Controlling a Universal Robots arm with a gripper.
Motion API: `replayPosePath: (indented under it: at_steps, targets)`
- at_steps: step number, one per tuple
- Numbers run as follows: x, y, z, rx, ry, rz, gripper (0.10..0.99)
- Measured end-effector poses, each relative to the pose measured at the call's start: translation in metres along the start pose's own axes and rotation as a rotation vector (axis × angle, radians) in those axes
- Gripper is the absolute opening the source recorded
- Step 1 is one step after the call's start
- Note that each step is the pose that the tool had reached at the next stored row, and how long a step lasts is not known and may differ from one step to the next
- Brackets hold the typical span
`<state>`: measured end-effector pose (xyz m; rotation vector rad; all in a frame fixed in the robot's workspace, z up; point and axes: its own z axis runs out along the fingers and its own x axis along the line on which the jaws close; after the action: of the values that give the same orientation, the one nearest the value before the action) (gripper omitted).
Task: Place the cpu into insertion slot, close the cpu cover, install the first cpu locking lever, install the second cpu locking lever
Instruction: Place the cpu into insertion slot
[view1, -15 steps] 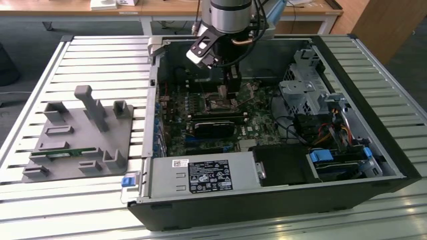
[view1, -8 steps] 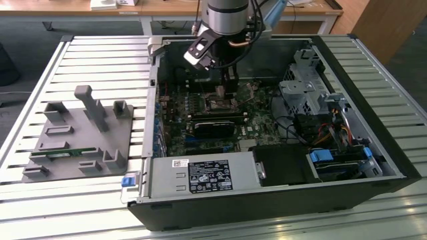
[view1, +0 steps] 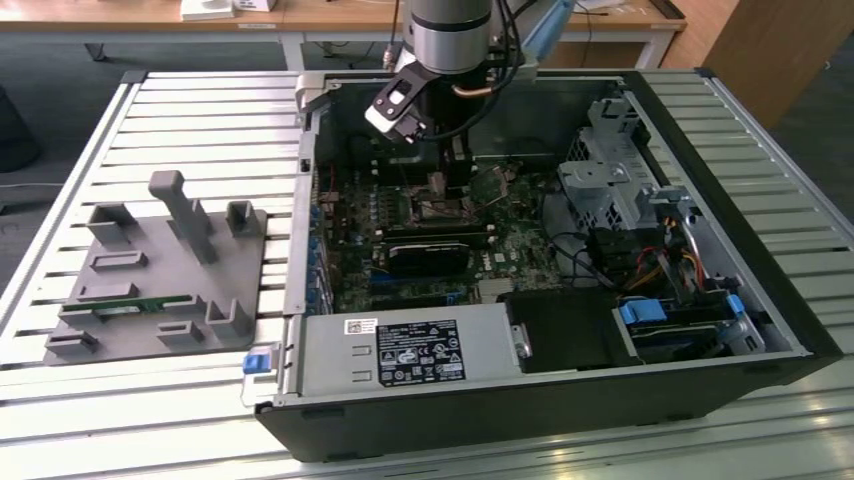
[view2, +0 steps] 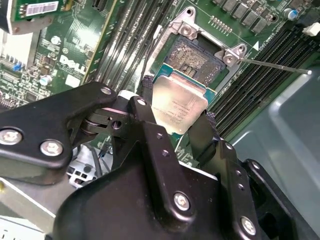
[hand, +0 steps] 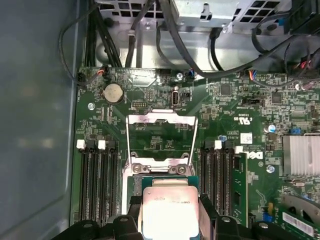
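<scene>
**Colleague:** What does your gripper have hold of?

**Operator:** My black two-fingered gripper (view2: 176, 114) has its jaws drawn in onto a small, flat, square, silver-grey metal cpu (view2: 175, 102). One black finger (view2: 150, 131) presses on each of two opposite edges. In the first wrist view the cpu (hand: 169, 207) lies level between them.

**Colleague:** Where is the chip compared with the socket?

**Operator:** I hold it low over the near part of the small square insertion slot (view2: 194, 54), whose dark centre shows past the chip's far edge. I cannot tell whether the two touch. The thin, silver, square-framed cpu cover (hand: 161, 119) is swung open on its hinge, away from the slot, and green board shows through its cut-out middle. A thin, straight metal locking lever (view2: 272, 65) sticks out sideways over the memory slots.

**Colleague:** What crowds the spot?

**Operator:** Long, narrow black memory slots (hand: 97, 180) run along both sides of the socket, just beside my fingers. Past the open cover are a round silver coin battery (hand: 112, 92) and hanging black cables (hand: 172, 30).

In the exterior view my arm reaches down into an open black computer case (view1: 534, 410), which lies on a slatted grey metal table (view1: 200, 110). A long black rectangular card (view1: 434, 252) lies near the gripper. A silver drive cage (view1: 601, 185) stands on the exterior view's right. A grey moulded fixture tray (view1: 147, 270) rests outside the case on the exterior view's left.
</scene>
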<state>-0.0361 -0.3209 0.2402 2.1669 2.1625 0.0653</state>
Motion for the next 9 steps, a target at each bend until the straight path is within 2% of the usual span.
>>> replayPosePath:
  at_steps: [9]
  targets:
    - [0.0015,-0.0084,0.0100,0.000,0.0001,0.008,0.533]
